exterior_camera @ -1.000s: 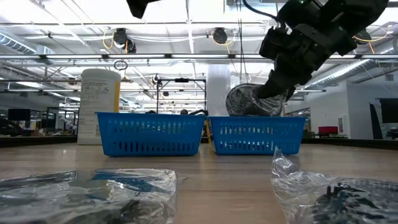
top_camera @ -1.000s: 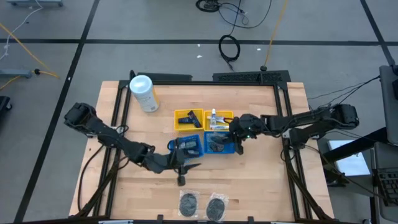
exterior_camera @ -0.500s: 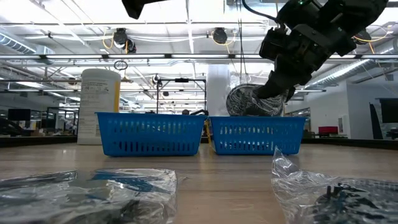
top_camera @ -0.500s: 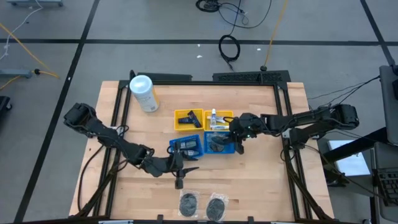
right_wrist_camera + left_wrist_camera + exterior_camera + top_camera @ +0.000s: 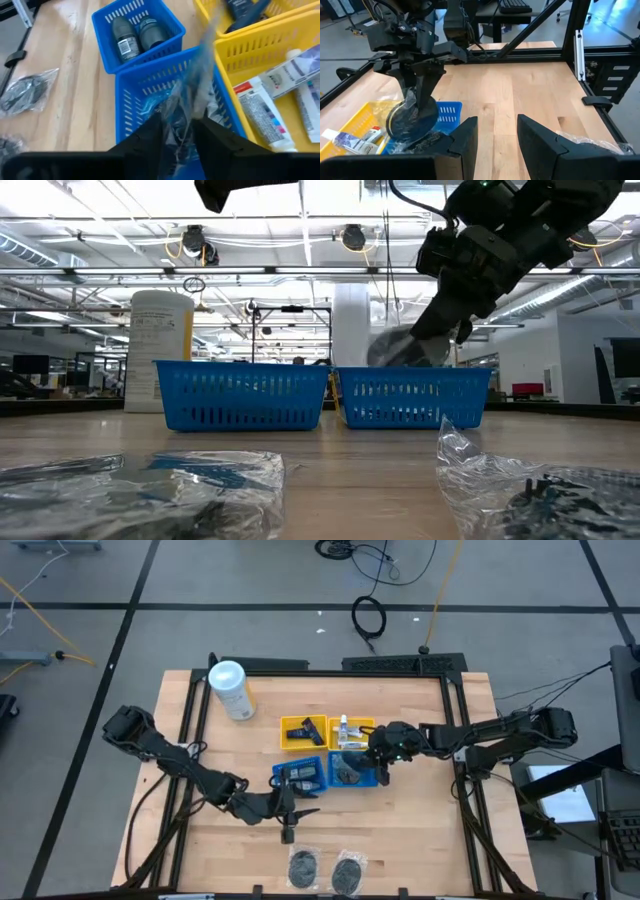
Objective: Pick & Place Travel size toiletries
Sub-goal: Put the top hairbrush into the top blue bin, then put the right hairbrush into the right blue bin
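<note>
My right gripper [image 5: 177, 145] hovers over the right-hand blue tray [image 5: 352, 773], its fingers apart. A grey round clear-wrapped piece [image 5: 410, 117] is just below them, blurred in the low view [image 5: 400, 348], partly down in that tray. My left gripper [image 5: 495, 145] stands open and empty near the left blue tray [image 5: 300, 776], which holds two dark bottles [image 5: 132, 34]. Two more wrapped round pieces [image 5: 304, 867] [image 5: 349, 872] lie flat on the table near its front edge. White tubes [image 5: 280, 100] lie in one yellow tray [image 5: 355, 730], dark packets [image 5: 303, 729] in the other. My right gripper points slanting down over the wrapped piece's clear wrap [image 5: 200, 80], which shows blurred between and beyond the parted fingers. I cannot tell whether either finger still touches it.
A tall white canister [image 5: 230, 690] stands at the far left of the table, behind the trays. The four trays sit together mid-table. Bare wood lies to the right of the trays and along the front beside the two wrapped pieces.
My right gripper has opened without moving away. The wrapped round piece that it held above the right blue tray has sunk lower toward that tray and now shows blurred.
</note>
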